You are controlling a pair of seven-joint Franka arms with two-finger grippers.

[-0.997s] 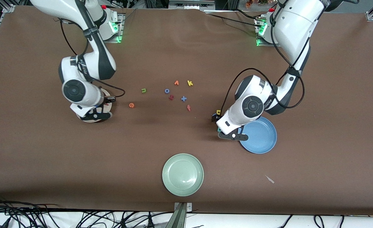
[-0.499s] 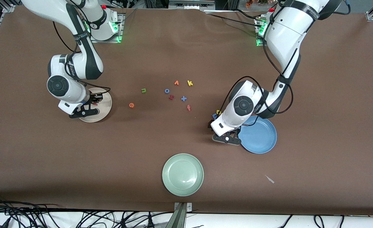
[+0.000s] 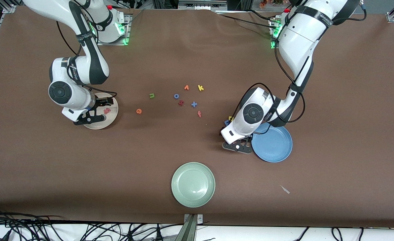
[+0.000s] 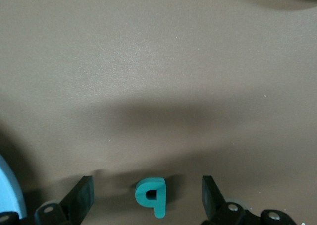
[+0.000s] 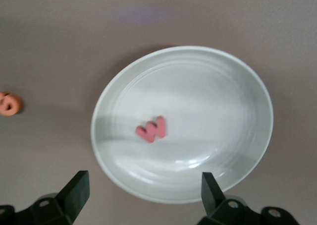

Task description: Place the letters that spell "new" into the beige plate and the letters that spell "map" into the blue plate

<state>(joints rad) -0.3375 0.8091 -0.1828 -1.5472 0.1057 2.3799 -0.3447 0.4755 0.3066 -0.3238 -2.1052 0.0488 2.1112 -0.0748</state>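
Observation:
The salmon "w" (image 3: 107,110) (image 5: 151,129) lies loose in the beige plate (image 3: 112,117) (image 5: 208,101). My right gripper (image 3: 91,117) (image 5: 143,185) hangs open over that plate's rim. The green "n" (image 3: 152,95) and orange "e" (image 3: 138,111) (image 5: 10,104) lie on the table toward the middle. My left gripper (image 3: 237,146) (image 4: 147,190) is low beside the blue plate (image 3: 274,144) (image 4: 7,190), open, with the teal "p" (image 4: 152,195) between its fingers, untouched. The yellow "a" (image 3: 230,117) and blue "m" (image 3: 226,123) peek out beside the left wrist.
Mid-table lie a blue "o" (image 3: 176,96), orange "v" (image 3: 186,87), yellow "k" (image 3: 200,88), red "f" (image 3: 199,114), a dark red letter (image 3: 181,103) and a blue cross (image 3: 194,104). A pale green plate (image 3: 193,184) sits nearest the camera.
My right gripper opened and let the "w" drop into the beige plate. My left gripper slid off the blue plate's edge and came down around the "p".

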